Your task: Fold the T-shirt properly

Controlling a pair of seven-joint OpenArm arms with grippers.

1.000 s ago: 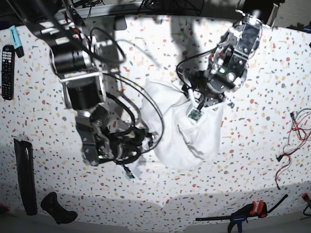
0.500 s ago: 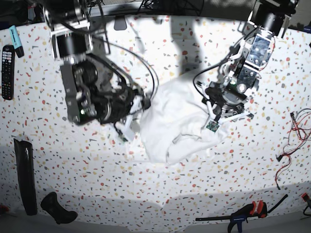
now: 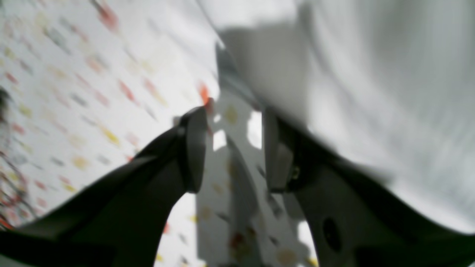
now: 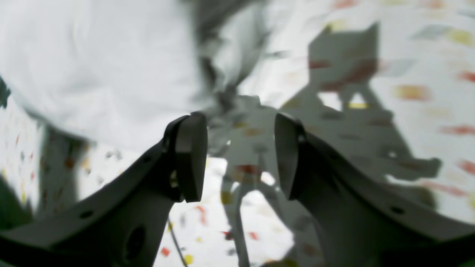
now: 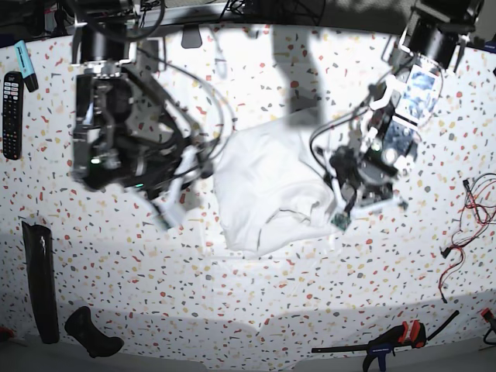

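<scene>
White T-shirt [image 5: 267,186] crumpled on speckled table [image 5: 310,310], left gripper [image 3: 232,148] and right gripper [image 4: 239,155] flanking it, both spread, empty, remote [image 5: 12,115] far off

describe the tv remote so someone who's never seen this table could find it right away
Start from the speckled terrazzo table and follow its far-left edge in the base view, well away from the white T-shirt in the middle. The remote lies flat there, a slim black bar with rows of small buttons. The teal marker just above it is shorter and coloured.
</scene>
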